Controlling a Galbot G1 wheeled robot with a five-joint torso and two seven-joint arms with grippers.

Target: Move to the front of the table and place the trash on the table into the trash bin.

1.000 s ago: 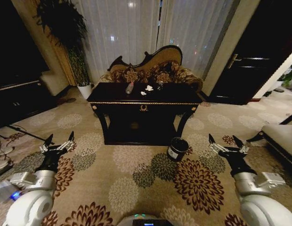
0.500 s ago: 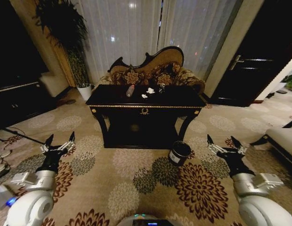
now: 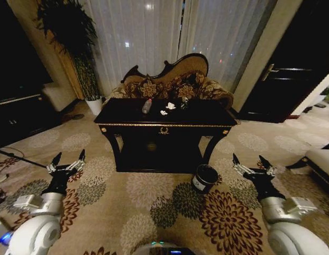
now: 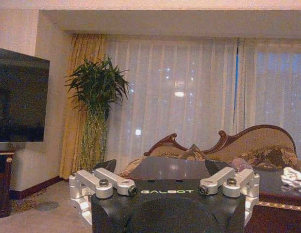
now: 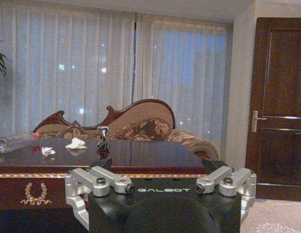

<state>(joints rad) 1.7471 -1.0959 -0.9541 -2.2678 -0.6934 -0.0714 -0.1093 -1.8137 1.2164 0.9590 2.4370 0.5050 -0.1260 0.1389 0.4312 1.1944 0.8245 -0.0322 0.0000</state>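
table (image 3: 164,119) straight ahead across the floral carpet, both arms held low and well short of it.
left gripper (image 3: 68,162) and right gripper (image 3: 253,163) hover over the carpet, fingers spread, holding nothing. bottle (image 3: 147,105), paper wads (image 3: 167,107) and foil lump (image 3: 182,99) lie on the tabletop; trash bin (image 3: 205,178) stands on the floor by the table's right front leg.
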